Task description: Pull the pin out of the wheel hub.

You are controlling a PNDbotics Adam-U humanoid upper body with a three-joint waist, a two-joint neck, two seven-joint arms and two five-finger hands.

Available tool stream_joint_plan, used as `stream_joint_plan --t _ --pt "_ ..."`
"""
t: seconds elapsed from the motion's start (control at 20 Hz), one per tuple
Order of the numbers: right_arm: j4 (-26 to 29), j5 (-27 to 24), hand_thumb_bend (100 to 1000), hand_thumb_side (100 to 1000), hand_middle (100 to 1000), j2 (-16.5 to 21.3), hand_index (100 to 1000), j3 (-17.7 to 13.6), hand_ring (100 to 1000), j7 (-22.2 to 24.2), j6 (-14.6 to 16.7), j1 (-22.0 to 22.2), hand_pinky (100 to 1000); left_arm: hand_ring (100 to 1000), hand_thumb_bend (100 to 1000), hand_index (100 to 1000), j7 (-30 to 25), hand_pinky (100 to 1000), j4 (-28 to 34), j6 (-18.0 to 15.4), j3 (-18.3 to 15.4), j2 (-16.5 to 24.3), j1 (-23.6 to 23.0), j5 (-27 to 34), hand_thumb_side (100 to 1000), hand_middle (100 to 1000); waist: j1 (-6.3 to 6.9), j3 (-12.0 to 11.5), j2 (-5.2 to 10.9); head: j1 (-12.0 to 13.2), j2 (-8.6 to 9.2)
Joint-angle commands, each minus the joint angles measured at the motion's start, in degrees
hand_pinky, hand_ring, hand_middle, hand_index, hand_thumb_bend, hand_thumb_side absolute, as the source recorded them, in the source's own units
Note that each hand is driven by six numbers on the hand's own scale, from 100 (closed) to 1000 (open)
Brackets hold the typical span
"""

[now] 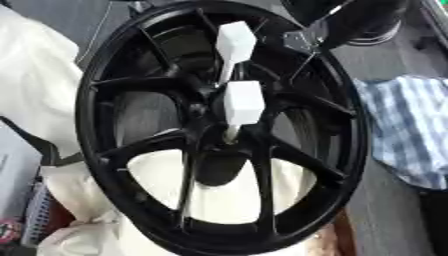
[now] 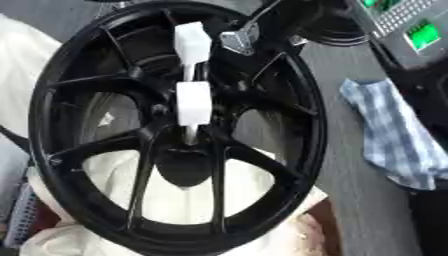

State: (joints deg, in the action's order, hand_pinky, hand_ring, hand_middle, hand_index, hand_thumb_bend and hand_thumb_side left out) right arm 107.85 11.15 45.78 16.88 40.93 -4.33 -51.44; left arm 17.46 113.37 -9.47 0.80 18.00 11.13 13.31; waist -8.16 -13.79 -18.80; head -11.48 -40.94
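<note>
A black spoked wheel hub [image 1: 96,125] fills most of both views, lying on white cloth. Two white pins with blocky heads stand up from its centre. The upper pin [image 1: 235,41] rises from the far side of the centre, and the lower pin [image 1: 243,102] stands on a thin stem right at the middle. A black arm with a silver joint [image 2: 238,40] comes in from the upper right. It hangs over the hub's far rim, just right of the upper pin and not touching it. I cannot make out its fingers. My left hand does not show.
White cloth [image 1: 35,90] is bunched at the left and under the hub. A blue and white checked cloth [image 1: 411,125] lies on the grey table at the right. A panel with green lights [image 2: 424,32] stands at the far right corner.
</note>
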Motion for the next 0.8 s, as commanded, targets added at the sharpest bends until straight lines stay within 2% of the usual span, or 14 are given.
stream_joint_plan --t 0.05,0.45,0.8 --pt "1.78 -0.69 100 212 797 0.03 839 0.29 901 0.49 -1.11 -1.37 933 681 118 829 0.19 689 1.23 0.08 -0.47 0.18 0.26 -0.21 755 640 0.32 -0.08 1.27 0.35 0.62" --pt "1.39 0.84 100 219 799 -3.53 838 1.29 901 2.27 -3.31 -1.91 934 680 118 828 1.24 688 1.23 0.40 -1.13 -0.59 -1.51 -0.71 760 639 1.07 0.75 1.99 2.70 2.47" --pt "1.09 1.87 100 216 798 -5.86 839 1.62 902 2.09 -4.37 -1.74 938 680 120 826 2.66 689 1.23 0.19 -2.05 -1.00 -2.46 -0.83 759 639 1.79 1.72 2.54 4.96 1.62"
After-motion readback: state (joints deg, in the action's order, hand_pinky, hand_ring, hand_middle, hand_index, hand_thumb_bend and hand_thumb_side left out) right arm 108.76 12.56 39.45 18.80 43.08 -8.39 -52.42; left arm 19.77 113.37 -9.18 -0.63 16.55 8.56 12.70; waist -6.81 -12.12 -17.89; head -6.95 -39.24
